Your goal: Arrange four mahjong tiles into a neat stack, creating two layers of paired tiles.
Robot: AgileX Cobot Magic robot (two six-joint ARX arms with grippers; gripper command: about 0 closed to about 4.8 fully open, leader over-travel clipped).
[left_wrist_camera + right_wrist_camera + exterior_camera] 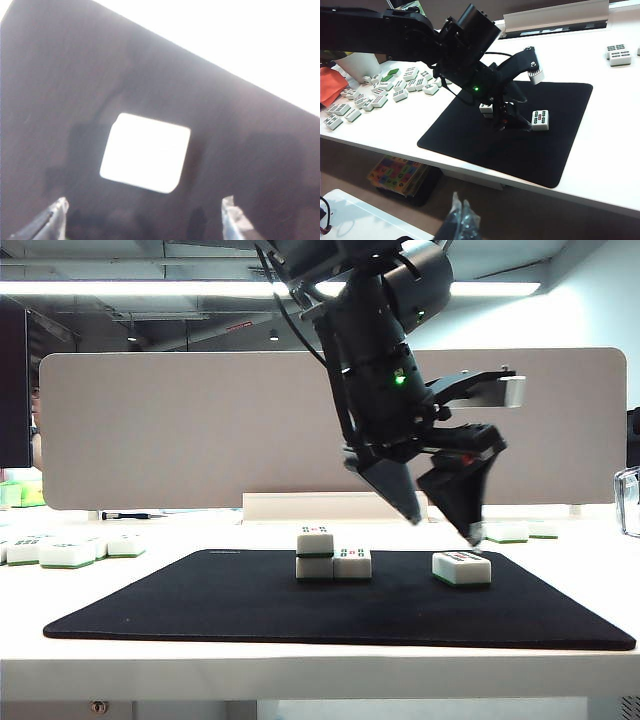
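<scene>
Left gripper (445,525), jaws wide, hangs over the lone tile (461,568) on the mat's (200,620) right, placed to straddle it. The stack (333,554) at centre holds 3 tiles. Right gripper (460,220) stays clear, well above the table; its opening cannot be told.

tile (145,152) face overexposed, marks unreadable; left gripper (142,222) fingertips visible near frame edge
</scene>
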